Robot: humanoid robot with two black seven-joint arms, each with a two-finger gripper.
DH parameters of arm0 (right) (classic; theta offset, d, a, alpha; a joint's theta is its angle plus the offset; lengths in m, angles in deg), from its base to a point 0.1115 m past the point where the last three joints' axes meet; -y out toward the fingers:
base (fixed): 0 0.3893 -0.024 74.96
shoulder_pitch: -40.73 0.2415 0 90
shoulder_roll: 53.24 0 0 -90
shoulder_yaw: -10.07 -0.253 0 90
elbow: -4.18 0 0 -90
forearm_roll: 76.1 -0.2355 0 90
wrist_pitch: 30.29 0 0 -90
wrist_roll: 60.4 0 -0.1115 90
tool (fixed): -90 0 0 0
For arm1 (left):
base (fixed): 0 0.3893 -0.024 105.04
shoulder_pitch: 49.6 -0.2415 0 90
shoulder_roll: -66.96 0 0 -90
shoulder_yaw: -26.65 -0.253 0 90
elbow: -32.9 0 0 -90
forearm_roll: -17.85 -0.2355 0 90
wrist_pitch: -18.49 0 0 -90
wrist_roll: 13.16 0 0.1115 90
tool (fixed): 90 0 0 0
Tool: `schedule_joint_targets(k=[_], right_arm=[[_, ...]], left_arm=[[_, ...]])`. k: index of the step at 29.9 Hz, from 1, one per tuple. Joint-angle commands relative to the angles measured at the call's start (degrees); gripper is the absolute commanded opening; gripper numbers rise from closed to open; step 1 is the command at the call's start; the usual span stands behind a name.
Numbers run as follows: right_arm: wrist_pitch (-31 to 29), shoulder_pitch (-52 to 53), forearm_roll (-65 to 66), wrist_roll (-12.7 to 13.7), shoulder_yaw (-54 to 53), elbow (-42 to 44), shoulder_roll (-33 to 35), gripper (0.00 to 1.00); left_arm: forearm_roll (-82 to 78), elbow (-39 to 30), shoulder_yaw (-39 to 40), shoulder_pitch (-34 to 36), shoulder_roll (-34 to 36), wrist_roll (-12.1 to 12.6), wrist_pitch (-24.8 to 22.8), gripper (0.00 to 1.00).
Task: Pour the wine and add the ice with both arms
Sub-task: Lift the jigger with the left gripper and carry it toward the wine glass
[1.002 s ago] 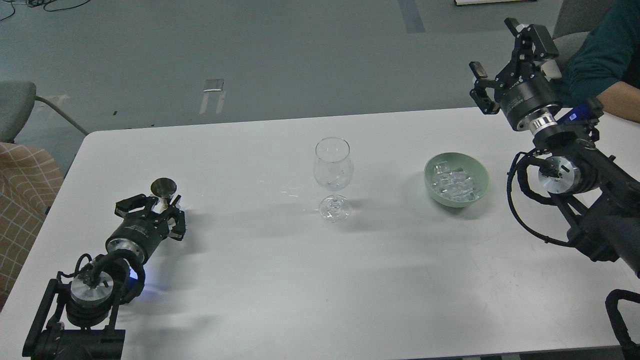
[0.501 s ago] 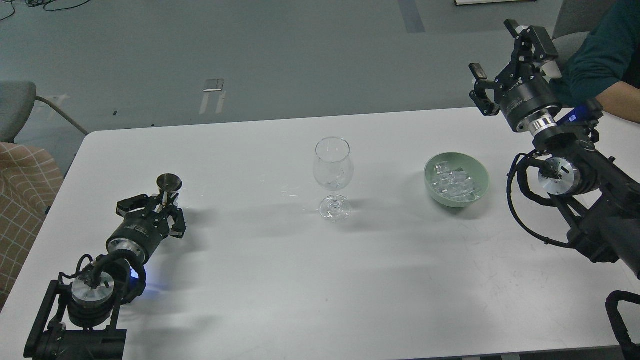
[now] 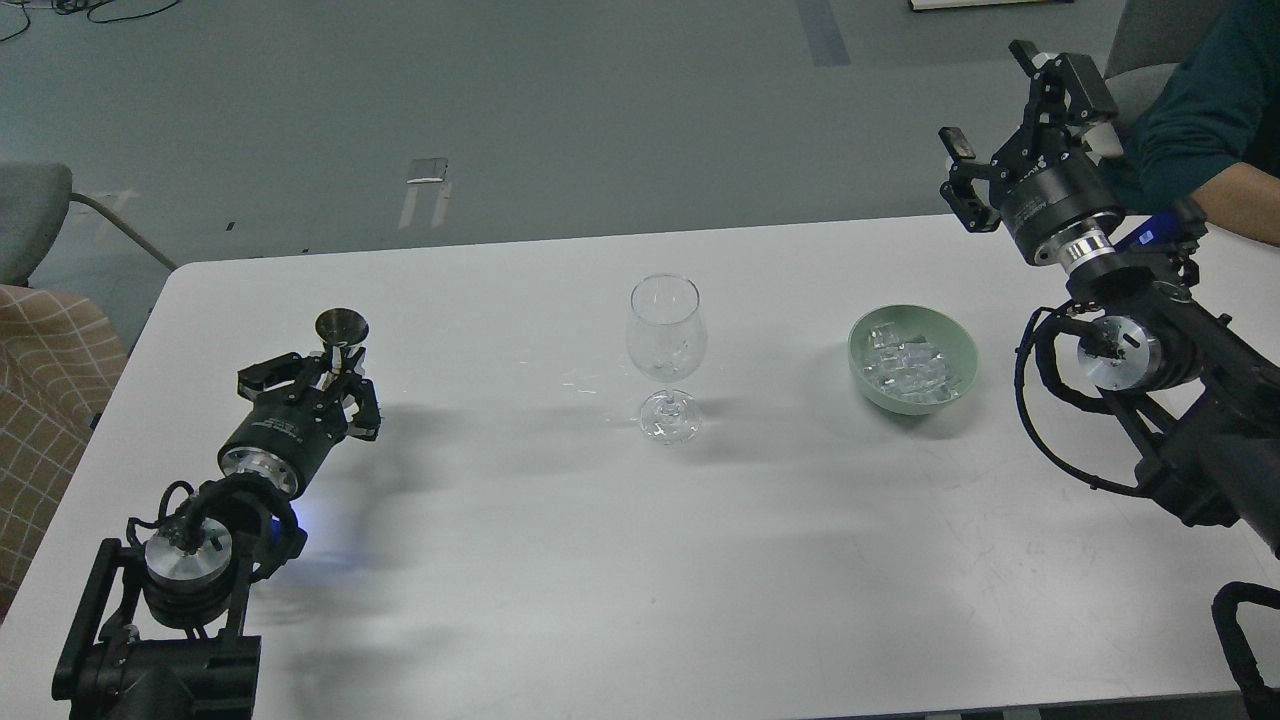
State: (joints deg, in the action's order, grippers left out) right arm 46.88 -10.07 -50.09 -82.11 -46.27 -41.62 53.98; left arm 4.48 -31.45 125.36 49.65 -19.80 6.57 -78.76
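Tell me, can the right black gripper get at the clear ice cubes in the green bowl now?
Probably yes. The right gripper is open and empty above the table's far right, and nothing lies between it and the ice cubes in the uncovered green bowl.

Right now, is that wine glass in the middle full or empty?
Empty. The wine glass stands upright on the white table, and its clear bowl shows no liquid or ice; the ice sits in the green bowl.
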Motion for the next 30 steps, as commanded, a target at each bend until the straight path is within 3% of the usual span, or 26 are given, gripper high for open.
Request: schedule_joint_targets(k=[1,11,17,30], right_arm=[[0.00,0.00,0.00,0.00,0.00,0.01,-0.08,1.00],[0.00,-0.08,0.00,0.00,0.09,0.01,-0.08,1.00],[0.00,-0.44,0.00,0.00,0.00,-0.08,-0.34,1.00],[0.00,-1.14,0.09,0.00,0.00,-0.78,-0.17,1.00]], left_arm=[[0.02,-2.61,0.00,0.23,-0.08,0.39,1.01,0.00],[-0.07,-15.53,-0.53,1.47,-2.80,4.88,13.75,0.00],[-0.07,-22.21,-4.48,1.47,-3.24,4.97,20.52,0.00],[-0.86,-25.30,-11.77,3.75,-3.24,4.88,23.16,0.00]])
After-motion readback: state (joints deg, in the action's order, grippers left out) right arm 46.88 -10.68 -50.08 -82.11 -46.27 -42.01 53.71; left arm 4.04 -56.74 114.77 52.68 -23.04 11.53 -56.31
